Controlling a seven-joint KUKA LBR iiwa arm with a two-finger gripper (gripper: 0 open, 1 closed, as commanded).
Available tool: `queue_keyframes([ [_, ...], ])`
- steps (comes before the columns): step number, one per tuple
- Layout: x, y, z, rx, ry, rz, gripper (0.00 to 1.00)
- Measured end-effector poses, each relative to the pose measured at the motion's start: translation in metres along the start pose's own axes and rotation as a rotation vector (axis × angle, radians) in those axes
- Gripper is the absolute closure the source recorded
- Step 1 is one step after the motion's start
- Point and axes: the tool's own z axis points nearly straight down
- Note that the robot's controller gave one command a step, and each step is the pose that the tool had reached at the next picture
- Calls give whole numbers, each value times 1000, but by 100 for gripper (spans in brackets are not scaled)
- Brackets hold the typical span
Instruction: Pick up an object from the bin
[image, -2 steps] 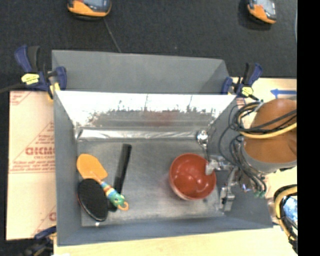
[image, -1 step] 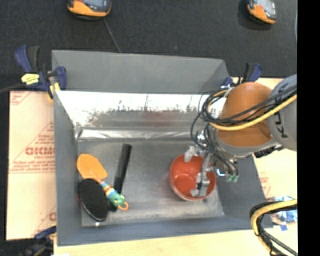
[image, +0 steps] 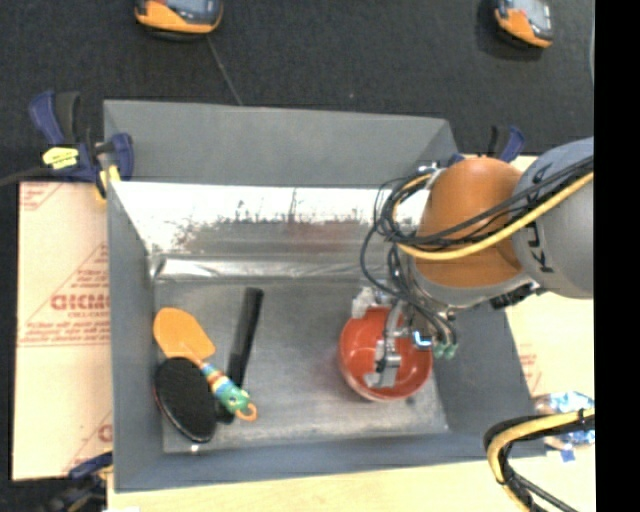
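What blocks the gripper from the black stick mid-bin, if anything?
Likely nothing, so yes: the black stick lies mostly clear on the bin floor, left of the red round thing that the gripper hangs over.

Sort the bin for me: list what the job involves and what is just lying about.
In the job: gripper; red round bowl beneath it, at the right.
Lying about, at the left: orange spoon; black oval brush; black bar.

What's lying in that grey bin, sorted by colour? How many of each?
Red: 1, a round bowl
Orange: 1, a spoon
Black: 2, an oval brush and a stick
Total: 4
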Motion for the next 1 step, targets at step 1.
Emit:
queue_keyframes([
  [1, -1, -2, -8, 3, 3, -29, 0],
])
